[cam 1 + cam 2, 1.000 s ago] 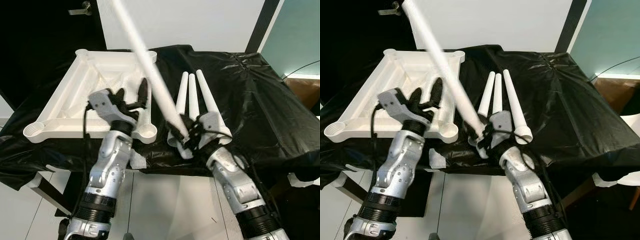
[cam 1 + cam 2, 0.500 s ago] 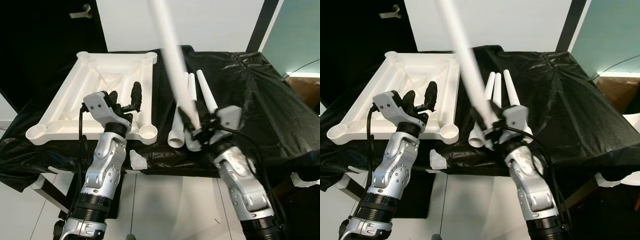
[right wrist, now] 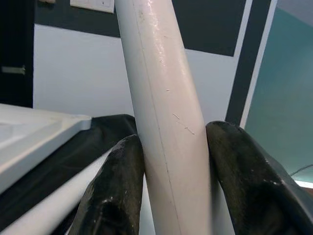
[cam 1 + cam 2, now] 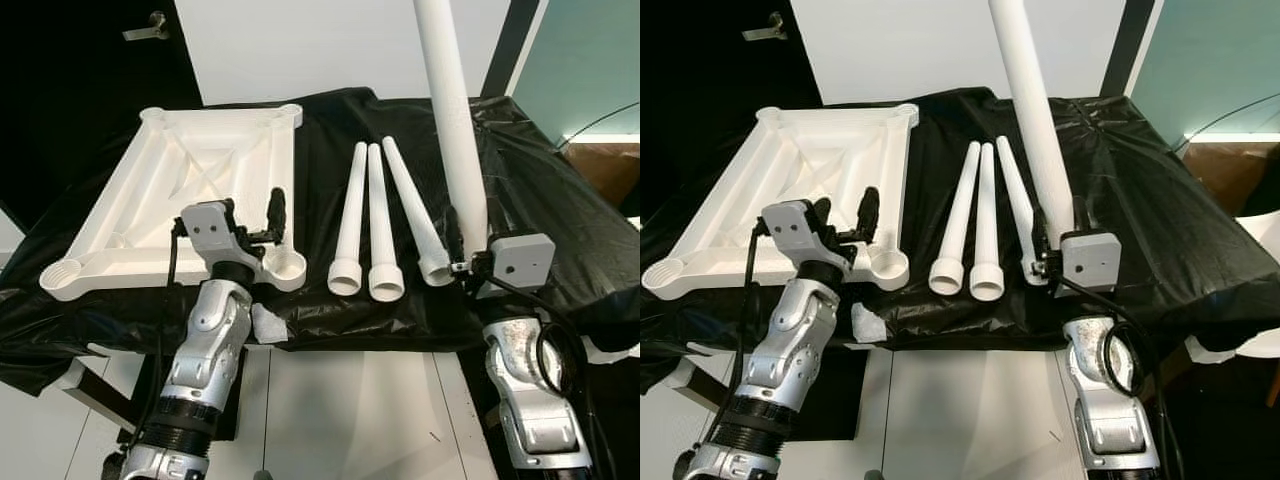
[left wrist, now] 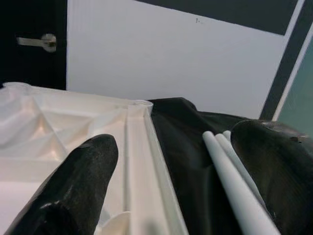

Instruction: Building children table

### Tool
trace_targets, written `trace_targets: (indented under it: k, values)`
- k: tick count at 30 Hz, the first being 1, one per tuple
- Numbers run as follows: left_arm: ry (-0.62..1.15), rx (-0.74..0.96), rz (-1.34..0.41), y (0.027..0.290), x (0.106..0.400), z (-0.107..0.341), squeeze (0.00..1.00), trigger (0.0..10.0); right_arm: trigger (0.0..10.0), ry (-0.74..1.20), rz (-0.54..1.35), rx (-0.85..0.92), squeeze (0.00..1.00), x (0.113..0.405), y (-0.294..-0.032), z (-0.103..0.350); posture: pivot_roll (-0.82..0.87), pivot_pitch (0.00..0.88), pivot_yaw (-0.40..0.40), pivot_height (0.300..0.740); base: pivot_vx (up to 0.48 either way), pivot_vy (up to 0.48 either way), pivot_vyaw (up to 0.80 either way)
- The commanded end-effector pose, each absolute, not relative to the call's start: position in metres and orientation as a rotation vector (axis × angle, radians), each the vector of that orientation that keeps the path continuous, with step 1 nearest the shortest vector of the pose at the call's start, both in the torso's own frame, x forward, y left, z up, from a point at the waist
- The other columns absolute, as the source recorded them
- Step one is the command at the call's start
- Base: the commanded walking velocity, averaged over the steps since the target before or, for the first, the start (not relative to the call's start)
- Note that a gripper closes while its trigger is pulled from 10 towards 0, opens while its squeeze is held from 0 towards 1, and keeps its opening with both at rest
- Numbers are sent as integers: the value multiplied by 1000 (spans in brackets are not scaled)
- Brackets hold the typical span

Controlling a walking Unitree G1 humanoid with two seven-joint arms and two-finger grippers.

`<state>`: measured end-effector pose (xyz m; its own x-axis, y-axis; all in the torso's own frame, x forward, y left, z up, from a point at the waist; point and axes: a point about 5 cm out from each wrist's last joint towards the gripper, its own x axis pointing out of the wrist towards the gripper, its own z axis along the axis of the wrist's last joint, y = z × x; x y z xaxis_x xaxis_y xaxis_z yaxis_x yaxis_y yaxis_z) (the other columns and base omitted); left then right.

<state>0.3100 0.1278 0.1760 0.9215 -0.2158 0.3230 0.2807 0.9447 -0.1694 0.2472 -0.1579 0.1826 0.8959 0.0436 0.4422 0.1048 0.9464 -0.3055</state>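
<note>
Black-draped table (image 4: 540, 190) before white wall (image 4: 330, 45)

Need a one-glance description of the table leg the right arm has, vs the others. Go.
Start at the table draped in black plastic sheet, with the upturned white square plastic tabletop on its left side. Right of it, three white tapered plastic legs lie flat side by side. The held white leg is the one standing nearly upright, clamped near its wide end in the right tool.
</note>
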Motion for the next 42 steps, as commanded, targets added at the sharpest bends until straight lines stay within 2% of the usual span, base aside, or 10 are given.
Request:
trace_targets:
  k: [1, 20, 42]
  values:
    - [-321, -166, -352, 123, 306, 174, 0, 10000, 10000, -481, -40, -340, 0, 246, -157, 183, -76, 19, 34, 740, 0, 0, 0]
    - [-327, -137, -300, 131, 301, 170, 0, 10000, 10000, -469, -50, -324, 0, 257, -163, 183, -50, 17, 13, 740, 0, 0, 0]
    - [-335, -121, -320, 125, 302, 171, 0, 10000, 10000, -449, -62, -275, 0, 261, -164, 181, -53, 16, 15, 740, 0, 0, 0]
